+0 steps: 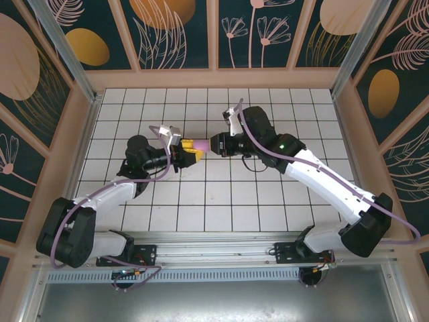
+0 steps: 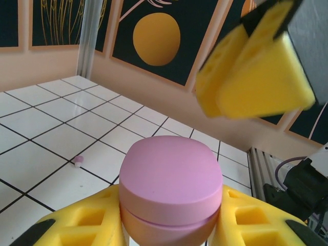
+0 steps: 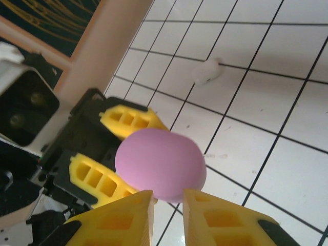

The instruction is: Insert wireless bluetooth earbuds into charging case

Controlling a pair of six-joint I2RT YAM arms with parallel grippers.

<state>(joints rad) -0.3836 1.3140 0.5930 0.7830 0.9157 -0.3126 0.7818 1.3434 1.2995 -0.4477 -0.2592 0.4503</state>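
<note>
My left pincer (image 1: 190, 149) was clamped on the pink charging case (image 2: 171, 179), one yellow finger on each flank, and carried it clear of the tiled bench (image 1: 268, 215). I judged this was so that my other arm could reach it from the open side. The grip sat low on the body, below the seam, which left the lid free. The lid was still down, so nothing could go in until it was lifted. My right pincer (image 1: 213, 144) faced the case head-on, its tips just short of the rounded front. The fingers (image 3: 225, 220) stood close together with a narrow slit between them, and I could not tell whether they pinched anything or were simply nearly closed. That posture suited prying at the lid edge. One small white earbud (image 3: 207, 72) lay loose on a tile beyond the case, and my left wrist camera showed a tiny pale bit (image 2: 78, 161) on the tiles. I could not tell whether that was the same bud.
</note>
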